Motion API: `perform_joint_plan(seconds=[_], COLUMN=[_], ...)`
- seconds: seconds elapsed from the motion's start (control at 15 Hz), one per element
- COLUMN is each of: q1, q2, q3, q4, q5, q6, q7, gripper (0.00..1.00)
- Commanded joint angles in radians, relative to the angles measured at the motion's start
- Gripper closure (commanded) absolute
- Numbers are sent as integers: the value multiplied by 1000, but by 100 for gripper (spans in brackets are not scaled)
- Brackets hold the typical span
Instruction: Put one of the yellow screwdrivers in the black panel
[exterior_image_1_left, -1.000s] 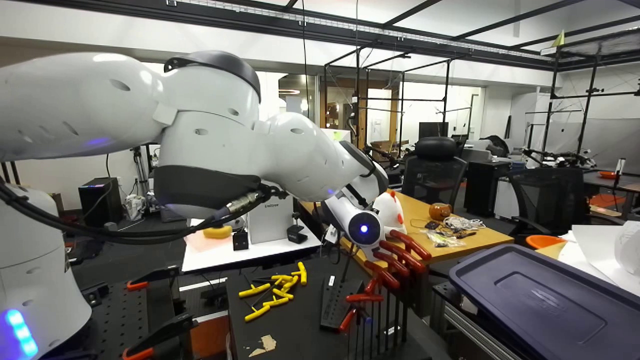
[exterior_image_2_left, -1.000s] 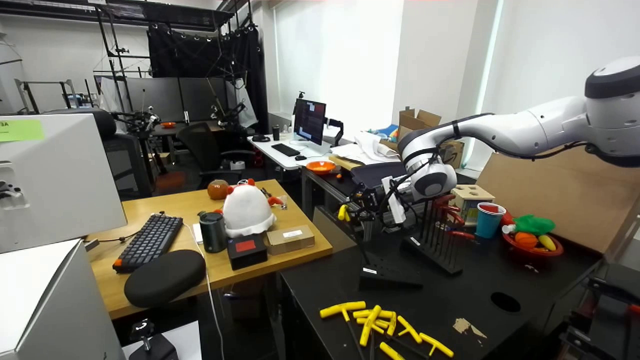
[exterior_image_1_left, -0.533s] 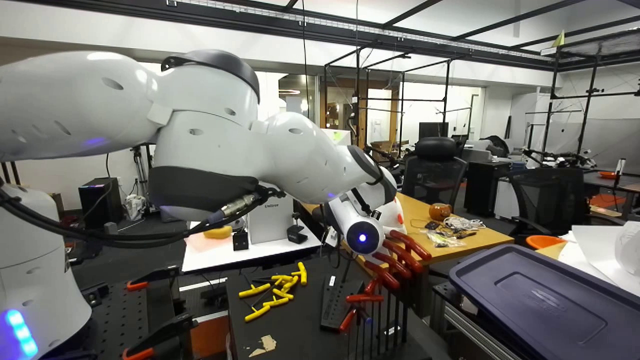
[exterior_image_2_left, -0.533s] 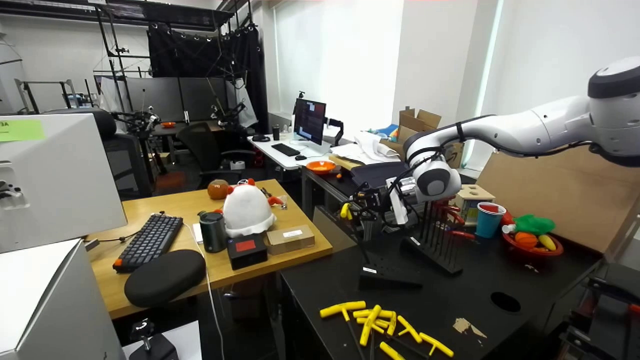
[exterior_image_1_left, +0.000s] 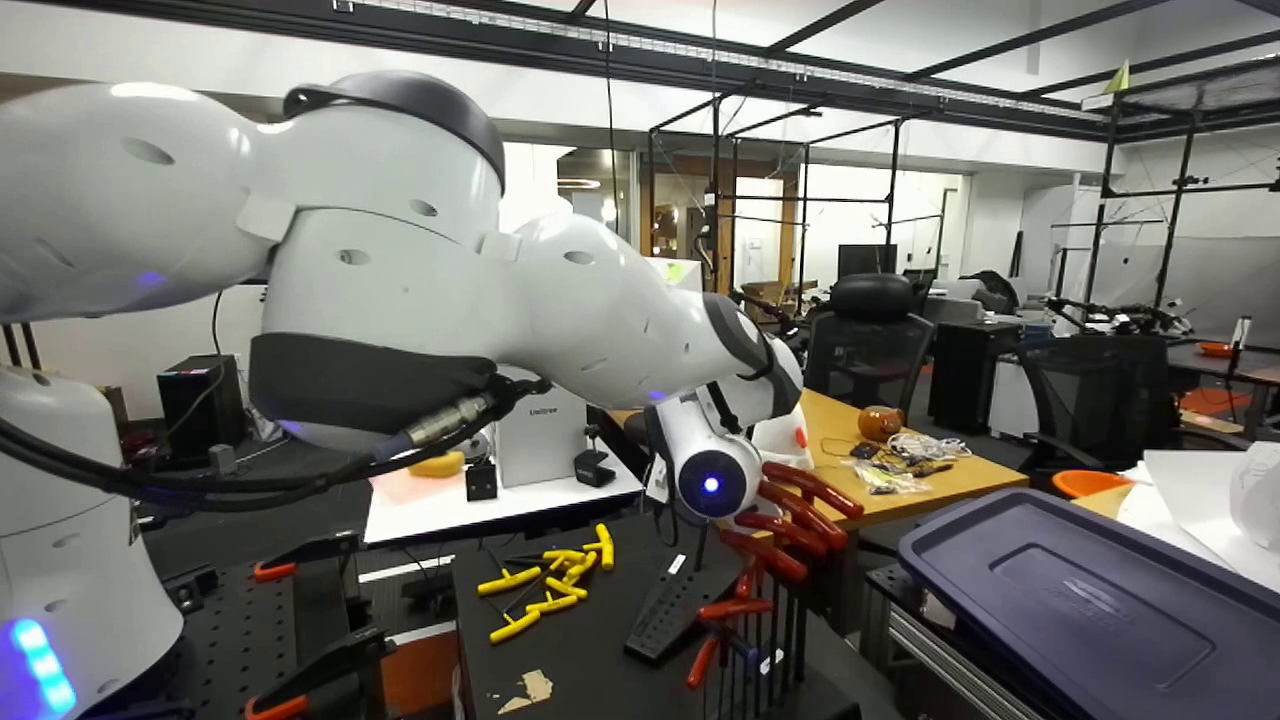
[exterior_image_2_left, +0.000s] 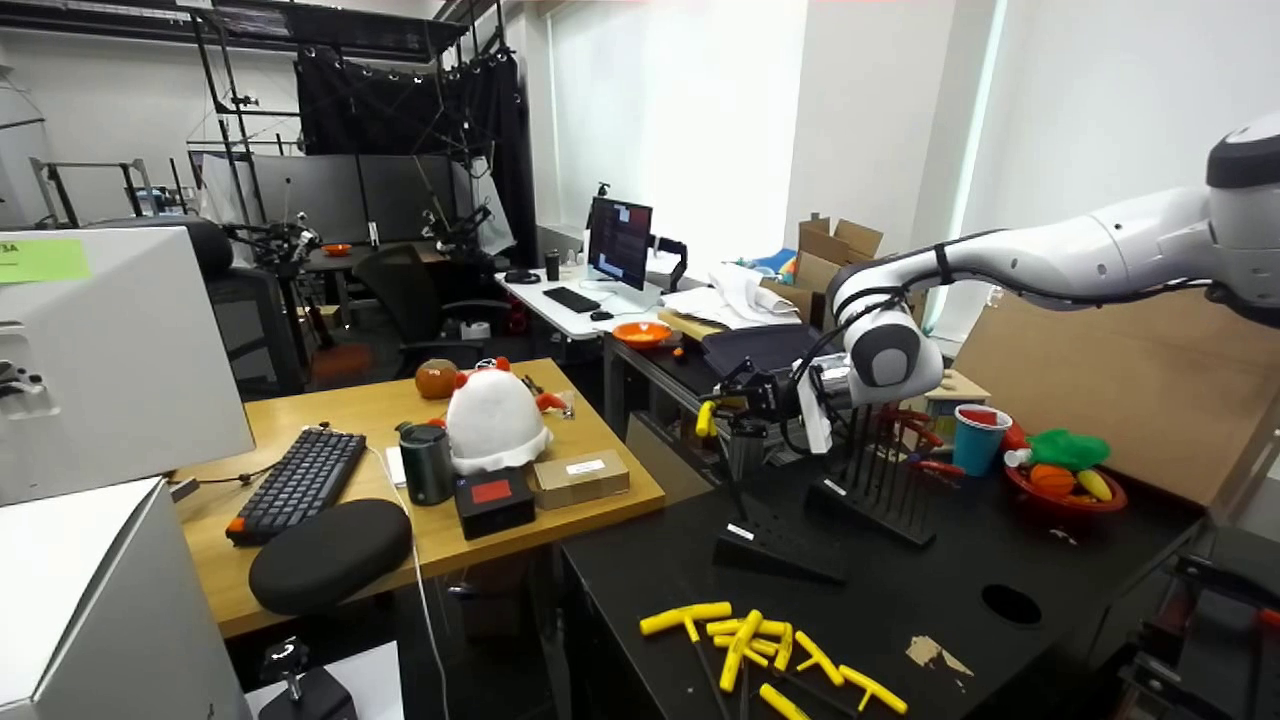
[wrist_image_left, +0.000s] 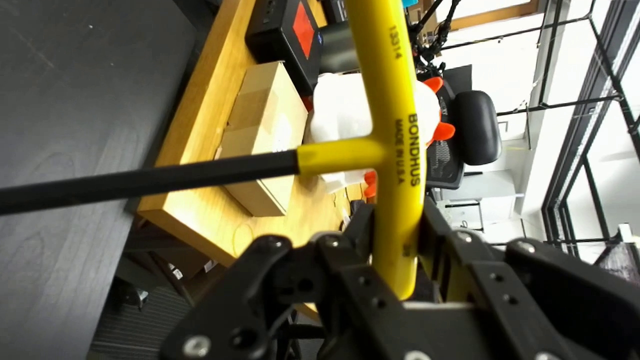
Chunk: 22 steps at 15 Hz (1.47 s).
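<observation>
In the wrist view, the yellow screwdriver (wrist_image_left: 400, 150) looms large: a smooth T-shaped handle printed BONDHUS, MADE IN USA and 13314, its short yellow stem leading into a black shaft that leaves at the left edge. The gripper (wrist_image_left: 397, 225) is clamped on one end of the crossbar, a finger on each side.

In an exterior view, the held handle sits at the gripper's tips and its shaft slants down to the black holed block (exterior_image_2_left: 780, 550); whether its tip is in a hole cannot be told. The arm (exterior_image_2_left: 1060, 265) slopes down from the right, its wrist near the black rack (exterior_image_2_left: 880, 520) of red-handled tools (exterior_image_2_left: 915, 430).

In an exterior view, the arm spans from the left edge, the wrist (exterior_image_1_left: 712, 485) hiding the gripper. Other yellow screwdrivers (exterior_image_1_left: 555, 580) lie heaped on the black table (exterior_image_1_left: 600, 680).
</observation>
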Motion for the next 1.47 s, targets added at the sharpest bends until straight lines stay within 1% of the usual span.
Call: perform_joint_plan(seconds=[0.0, 0.13, 0.4, 0.73, 1.0, 1.2, 1.4], q1=[-74, -93, -121, -156, -178, -210, -225], q2=[0, 10, 13, 26, 27, 23, -1], q3=[1, 9, 10, 11, 16, 23, 11], q4=[-75, -96, -112, -136, -157, -189, -223], q5=[62, 60, 104, 107, 125, 171, 250], q6=[-62, -70, -117, -177, -190, -188, -197], q7=[-126, -162, -219, -228, -246, -305, -386], gripper=[94, 94, 94, 94, 94, 94, 94])
